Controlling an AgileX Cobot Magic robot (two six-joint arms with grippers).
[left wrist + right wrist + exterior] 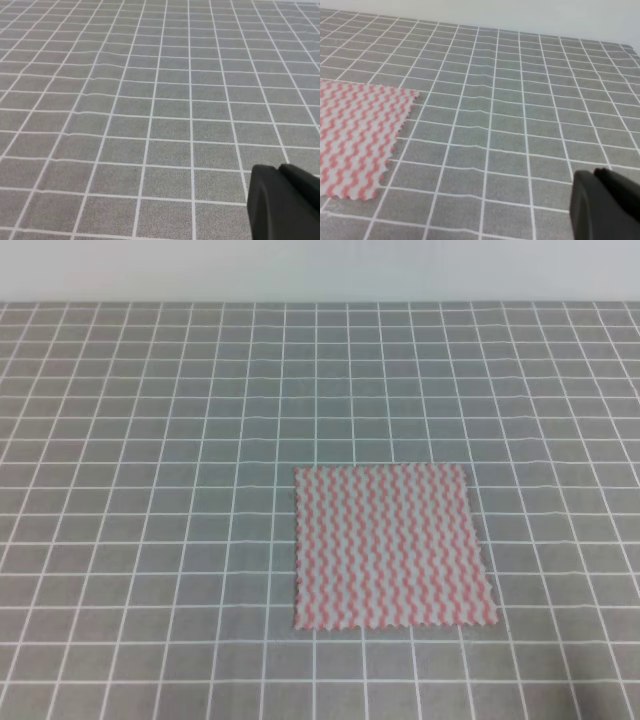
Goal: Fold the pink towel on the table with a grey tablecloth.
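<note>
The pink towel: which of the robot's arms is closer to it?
Right. The pink towel lies in the right wrist view, left of the right gripper. The left gripper sees only grey tablecloth.

No arm shows in the exterior high view. Each wrist view shows only a dark, rounded part of its own gripper at the lower right corner: left gripper (284, 202), right gripper (606, 204). Whether either is parted or closed cannot be told.
</note>
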